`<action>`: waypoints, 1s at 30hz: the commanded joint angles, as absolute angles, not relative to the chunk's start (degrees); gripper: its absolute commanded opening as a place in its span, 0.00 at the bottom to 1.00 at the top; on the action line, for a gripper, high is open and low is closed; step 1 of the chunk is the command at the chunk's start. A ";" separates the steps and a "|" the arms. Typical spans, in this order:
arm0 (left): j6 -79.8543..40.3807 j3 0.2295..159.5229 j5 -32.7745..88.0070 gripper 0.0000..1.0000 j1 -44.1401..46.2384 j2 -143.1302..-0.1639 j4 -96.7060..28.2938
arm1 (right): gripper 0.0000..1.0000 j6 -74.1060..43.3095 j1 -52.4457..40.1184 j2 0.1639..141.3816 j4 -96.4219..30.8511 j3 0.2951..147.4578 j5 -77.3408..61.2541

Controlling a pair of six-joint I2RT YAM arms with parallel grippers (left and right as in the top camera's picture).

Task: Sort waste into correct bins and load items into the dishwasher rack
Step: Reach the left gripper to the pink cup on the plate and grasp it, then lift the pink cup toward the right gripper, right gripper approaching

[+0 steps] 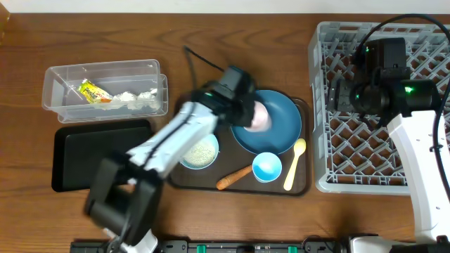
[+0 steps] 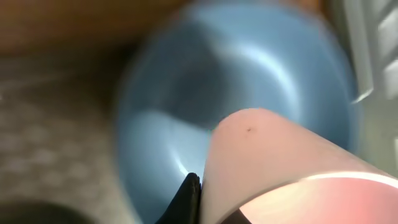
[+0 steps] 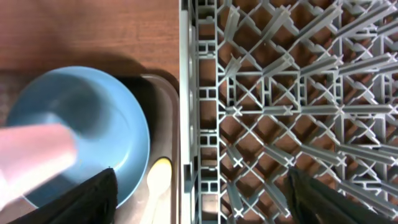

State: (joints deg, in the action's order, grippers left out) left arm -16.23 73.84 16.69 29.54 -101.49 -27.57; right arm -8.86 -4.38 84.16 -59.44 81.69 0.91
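Overhead: the left gripper (image 1: 251, 117) clamps the pink cup (image 1: 261, 118) directly over the dark-blue plate (image 1: 280, 126).
Left wrist: the cup lies against one finger (image 2: 187, 198).
Right wrist: the right gripper (image 3: 200, 185) is released, with the dishwasher rack (image 3: 280, 93) beneath it.

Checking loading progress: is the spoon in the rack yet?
No, the spoon lies on the brown tray, outside the rack.

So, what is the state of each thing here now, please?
left gripper: shut on pink cup
right gripper: open, above dishwasher rack
pale-blue bowl: upright, holds rice-like bits
blue cup: upright, empty
clear tub: open, holds snack wrapper
dark-blue plate: flat on brown tray
cream spoon: lying on brown tray
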 commanded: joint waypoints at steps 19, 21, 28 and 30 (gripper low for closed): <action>-33.69 74.48 82.52 0.06 0.75 -94.72 -23.83 | 0.99 28.16 -5.98 97.82 -52.23 81.56 -75.75; -33.26 74.48 82.50 0.06 1.98 -94.74 -23.68 | 0.99 30.72 -7.14 99.07 -51.35 81.56 -79.46; -33.10 74.48 81.62 0.07 7.07 -94.74 -23.27 | 0.99 33.52 -9.69 100.31 -46.61 81.56 -83.72; -33.10 74.48 80.62 0.06 8.27 -94.74 -23.20 | 0.99 33.52 -9.93 100.31 -44.86 81.56 -85.21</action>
